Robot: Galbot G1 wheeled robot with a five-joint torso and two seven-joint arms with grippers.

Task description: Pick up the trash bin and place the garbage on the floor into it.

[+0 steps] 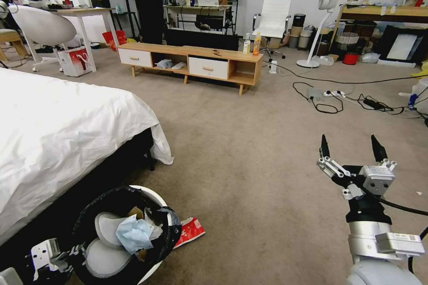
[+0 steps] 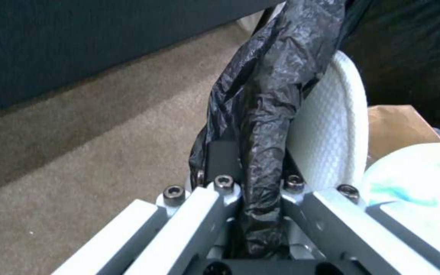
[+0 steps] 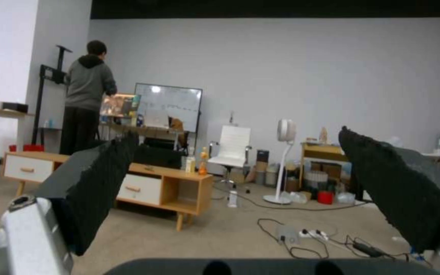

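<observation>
Now the round white plastic bin (image 1: 154,196), lined with a crinkled black bag (image 2: 273,76), hangs beside the bed (image 1: 67,129), its rim pinched by the left gripper (image 2: 253,191). Inside lie a soft blue mask (image 1: 133,234) and brown paper (image 2: 395,128). A glossy red wrapper (image 1: 191,230) lies partly hidden behind the bin on short-pile carpet (image 1: 249,151). Well apart, the right gripper (image 1: 350,149) hovers wide open, empty.

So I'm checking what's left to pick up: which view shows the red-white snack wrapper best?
The head view: the snack wrapper lies flat on the floor, partly tucked behind the trash bin held by the left gripper. The left wrist view looks at liner, rim and carpet instead; the right wrist view looks across the room past the open right gripper.
</observation>
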